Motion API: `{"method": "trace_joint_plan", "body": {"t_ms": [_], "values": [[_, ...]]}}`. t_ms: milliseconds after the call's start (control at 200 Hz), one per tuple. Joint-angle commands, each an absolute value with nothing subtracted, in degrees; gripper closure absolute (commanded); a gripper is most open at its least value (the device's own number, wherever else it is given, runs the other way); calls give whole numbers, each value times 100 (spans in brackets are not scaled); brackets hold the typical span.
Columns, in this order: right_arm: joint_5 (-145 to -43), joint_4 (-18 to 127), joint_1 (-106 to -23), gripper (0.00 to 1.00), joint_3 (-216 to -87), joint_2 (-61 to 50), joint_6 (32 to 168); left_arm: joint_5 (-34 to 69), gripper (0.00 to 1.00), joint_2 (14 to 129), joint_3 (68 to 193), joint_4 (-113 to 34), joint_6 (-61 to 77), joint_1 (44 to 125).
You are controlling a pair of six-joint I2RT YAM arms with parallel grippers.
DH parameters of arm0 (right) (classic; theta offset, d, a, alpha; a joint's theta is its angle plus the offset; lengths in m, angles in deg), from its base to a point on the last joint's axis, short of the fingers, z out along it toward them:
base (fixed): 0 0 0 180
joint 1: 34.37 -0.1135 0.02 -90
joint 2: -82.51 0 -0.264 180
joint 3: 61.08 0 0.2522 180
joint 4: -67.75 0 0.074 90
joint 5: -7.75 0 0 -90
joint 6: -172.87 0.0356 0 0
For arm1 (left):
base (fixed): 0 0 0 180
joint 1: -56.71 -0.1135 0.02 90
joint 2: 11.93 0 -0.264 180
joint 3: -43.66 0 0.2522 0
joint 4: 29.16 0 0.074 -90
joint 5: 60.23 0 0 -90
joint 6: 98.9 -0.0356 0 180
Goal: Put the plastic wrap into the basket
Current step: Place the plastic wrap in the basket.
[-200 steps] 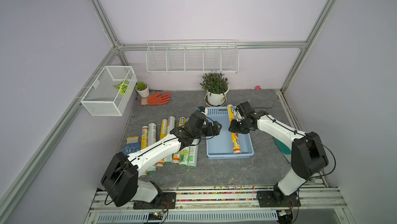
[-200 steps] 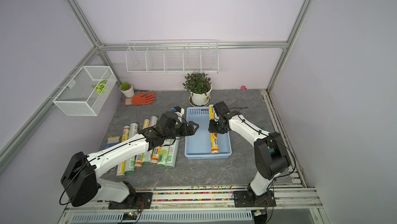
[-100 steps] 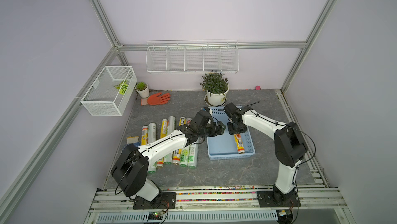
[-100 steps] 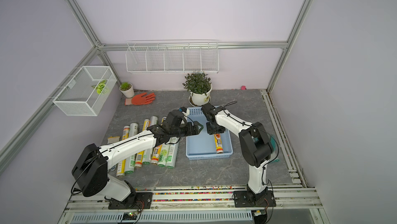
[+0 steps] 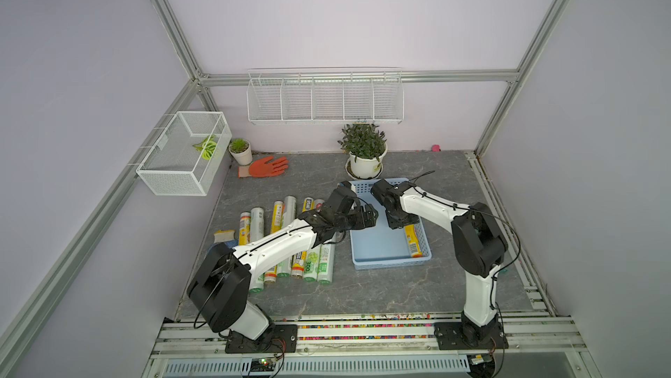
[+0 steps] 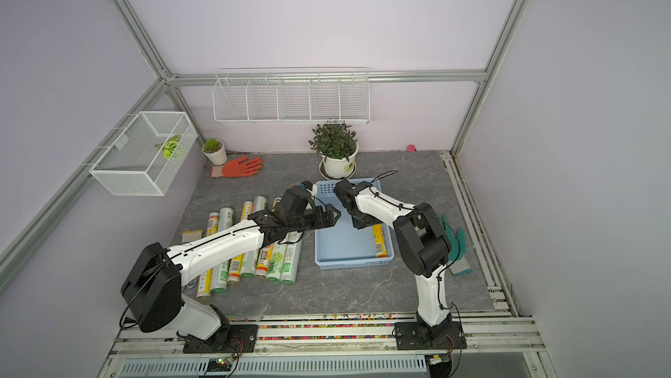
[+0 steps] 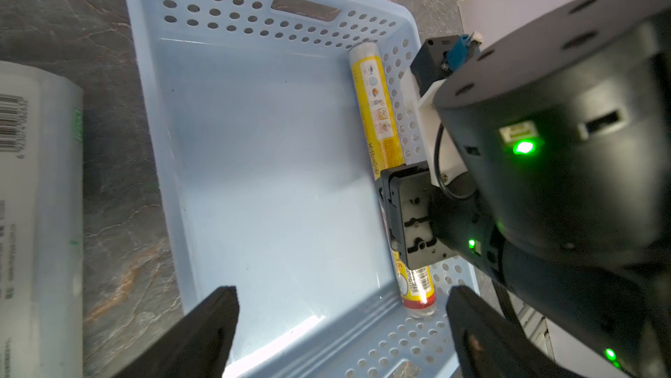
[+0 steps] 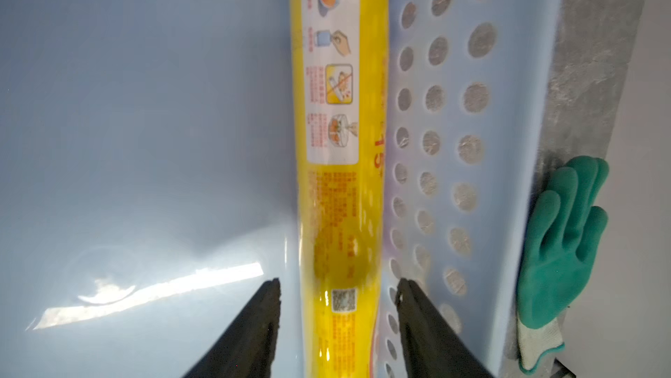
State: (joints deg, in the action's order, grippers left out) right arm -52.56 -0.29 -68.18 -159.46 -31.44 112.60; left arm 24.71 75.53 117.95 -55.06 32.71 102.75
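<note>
**STOCK / STATE**

1. basket (image 5: pixel 392 264) (image 6: pixel 354 264): lt-blue, perforated walls, on table (image 5: pixel 363 296). Contents: 1 roll.
2. yellow roll (image 5: pixel 412 242) (image 6: pixel 378 241) (image 8: pixel 341 140): in basket, flat on the floor, lengthwise, touching the long wall on the R arm's side.
3. rolls (image 5: pixel 312 264) (image 6: pixel 276 260): row on table just beside basket, L arm's side. Partly hidden under L arm, so no count. Not yet in.
4. R gripper (image 8: pixel 337 283) (image 5: pixel 399 223): low inside basket, astride yellow roll. Jaws a little apart, w/ a sliver of gap each side in wrist view. Not clamping, holds nothing.
5. L gripper (image 7: pixel 341 296) (image 5: pixel 374 217): over basket's rim on the row side, jaws spread wide, empty.
6. green glove (image 8: pixel 566 234) (image 6: pixel 458 245): on table outside basket wall. Not task stock.

**STEP (est.)**
Drop-off of one roll, at the let-go point. Task looks early: most rolls are outside.

**NEXT (est.)**
- R: lift straight up, clear of roll & wall. One finger sits v. near the perforated wall, so a sideways pull could snag it or roll the item.
- L: go to row, take nearest roll across its width near mid-length, and keep it level.
- Lay it parallel, beside yellow roll. Basket is only slightly longer than a roll, so a skewed roll may ride the rim.
- Arms are close together over basket, so one should clear before the other enters.
</note>
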Motion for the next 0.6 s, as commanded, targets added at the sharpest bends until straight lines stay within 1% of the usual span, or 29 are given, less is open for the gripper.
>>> {"method": "trace_joint_plan", "body": {"t_ms": [0, 135, 205, 275, 360, 405, 475, 595], "values": [[-4804, -158, -6863, 43, -15980, -3113, 11266, 2693, 5, 7327, 11758, -5610, 3314, 10289], [-4765, -89, -6890, 46, -15908, -2968, 11250, 2843, 5, 7219, 11708, -5687, 3312, 10294], [-4910, -1, -6934, 46, -15856, -2784, 11217, 2919, 5, 7157, 11658, -5724, 3276, 10286], [-5073, 53, -6974, 46, -15801, -2485, 11224, 3081, 6, 7051, 11609, -5842, 3216, 10289], [-5399, 309, -6986, 46, -15568, -1932, 11226, 3543, 8, 6829, 11523, -6113, 3247, 10278], [-5707, 587, -6988, 46, -15354, -1587, 11194, 3772, 8, 6676, 11437, -6231, 3197, 10278], [-6497, 1226, -6988, 45, -14931, -1050, 11131, 4061, 9, 6407, 11278, -6330, 3059, 10261], [-7698, 2162, -6987, 43, -14357, -382, 11241, 3686, 13, 6060, 10825, -6065, 2583, 10031]]}}
